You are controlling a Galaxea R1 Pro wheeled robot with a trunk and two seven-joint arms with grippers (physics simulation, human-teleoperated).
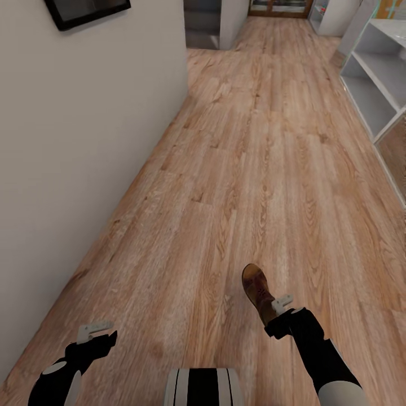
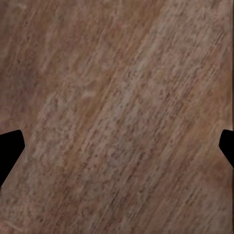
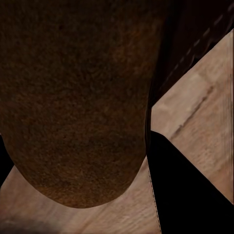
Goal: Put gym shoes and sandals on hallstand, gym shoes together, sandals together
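One brown leather gym shoe is held over the wood-plank corridor floor [image 1: 265, 169] at the lower right of the head view, with my right gripper [image 1: 280, 313] shut on its near end. In the right wrist view the gym shoe looms dark brown beside one black finger [image 3: 180, 190]. At the lower left my left gripper [image 1: 97, 332] is open and holds nothing. Its two fingertips [image 2: 9, 146] stand wide apart over bare planks. The other gym shoe and both sandals are out of view.
A pale wall [image 1: 73, 141] runs along the left, close to my left arm. A white open-shelf unit [image 1: 375, 84] stands at the right edge, farther along; no lettering on it can be made out. The corridor continues ahead towards a doorway [image 1: 282, 7].
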